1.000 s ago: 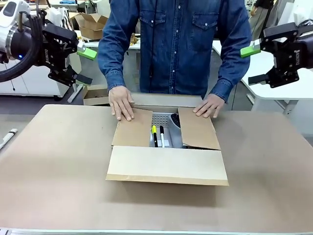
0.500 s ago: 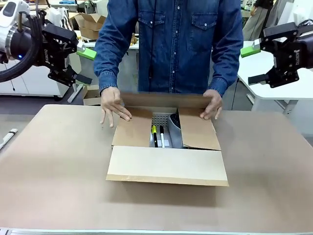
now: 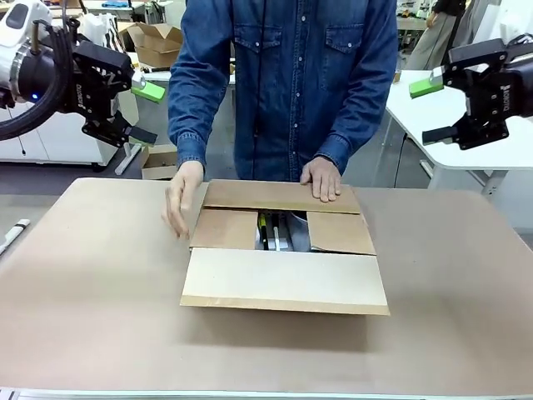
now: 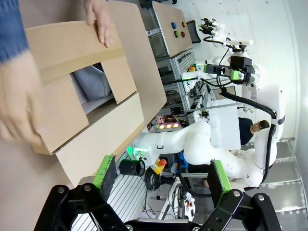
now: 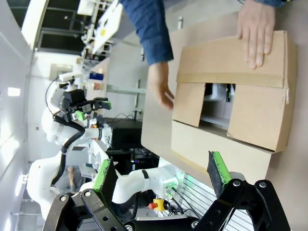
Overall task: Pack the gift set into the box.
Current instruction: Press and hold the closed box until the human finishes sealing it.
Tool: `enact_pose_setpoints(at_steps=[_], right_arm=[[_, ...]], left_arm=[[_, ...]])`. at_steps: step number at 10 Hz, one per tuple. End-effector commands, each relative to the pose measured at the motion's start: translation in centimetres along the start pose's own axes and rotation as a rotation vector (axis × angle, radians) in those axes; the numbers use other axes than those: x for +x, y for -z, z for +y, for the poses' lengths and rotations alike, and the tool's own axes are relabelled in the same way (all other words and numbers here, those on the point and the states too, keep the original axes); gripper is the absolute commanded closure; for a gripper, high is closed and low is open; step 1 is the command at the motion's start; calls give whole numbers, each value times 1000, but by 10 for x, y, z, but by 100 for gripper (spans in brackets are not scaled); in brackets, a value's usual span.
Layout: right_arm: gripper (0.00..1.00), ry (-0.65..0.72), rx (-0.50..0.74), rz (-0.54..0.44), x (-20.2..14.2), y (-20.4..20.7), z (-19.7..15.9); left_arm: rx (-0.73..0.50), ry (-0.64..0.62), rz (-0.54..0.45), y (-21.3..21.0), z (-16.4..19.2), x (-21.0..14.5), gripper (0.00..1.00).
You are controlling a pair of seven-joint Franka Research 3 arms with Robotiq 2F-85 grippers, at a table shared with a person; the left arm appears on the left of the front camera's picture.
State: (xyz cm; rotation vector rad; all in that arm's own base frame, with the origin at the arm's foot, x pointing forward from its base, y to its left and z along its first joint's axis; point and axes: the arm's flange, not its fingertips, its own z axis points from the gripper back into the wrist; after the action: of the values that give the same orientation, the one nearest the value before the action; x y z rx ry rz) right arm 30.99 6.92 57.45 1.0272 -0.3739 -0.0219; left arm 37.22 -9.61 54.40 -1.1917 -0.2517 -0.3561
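The box (image 3: 283, 279) sits mid-table with its near flap open and both side flaps folded in. A person's hand (image 3: 321, 177) presses the far flap down over them, and the other hand (image 3: 181, 197) hangs blurred by the box's left corner. Through the remaining gap the gift set (image 3: 277, 232) shows, with yellow and black markers in its white basket. My left gripper (image 3: 143, 112) hovers open, high at the far left. My right gripper (image 3: 431, 110) hovers open, high at the far right. From the wrists, the box (image 4: 82, 96) (image 5: 231, 96) lies well beyond each open gripper (image 4: 161, 175) (image 5: 161, 171).
The brown table top (image 3: 92, 292) spreads wide around the box. A small white object (image 3: 12, 233) lies at its left edge. The person stands at the far side. A white table (image 3: 466, 142) is behind my right gripper, and a carton (image 3: 160, 162) is on the floor behind my left one.
The person raised the far flap and folded it down over the side flaps. One hand now presses it flat; the other slid off to the box's left corner. Neither gripper moved.
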Motion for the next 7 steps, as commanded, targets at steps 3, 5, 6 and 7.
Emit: enact_pose_setpoints(at_steps=[3, 5, 6, 7], right_arm=[[0, -26, 21, -6, 3, 3, 2], [0, -26, 21, -6, 3, 3, 2], [0, -26, 21, -6, 3, 3, 2], [0, -26, 21, -6, 3, 3, 2]], left_arm=[[-18, -11, -12, 0, -3, -1, 0], [-18, -11, -12, 0, -3, -1, 0], [-18, -11, -12, 0, -3, -1, 0], [-18, -11, -12, 0, -3, -1, 0]])
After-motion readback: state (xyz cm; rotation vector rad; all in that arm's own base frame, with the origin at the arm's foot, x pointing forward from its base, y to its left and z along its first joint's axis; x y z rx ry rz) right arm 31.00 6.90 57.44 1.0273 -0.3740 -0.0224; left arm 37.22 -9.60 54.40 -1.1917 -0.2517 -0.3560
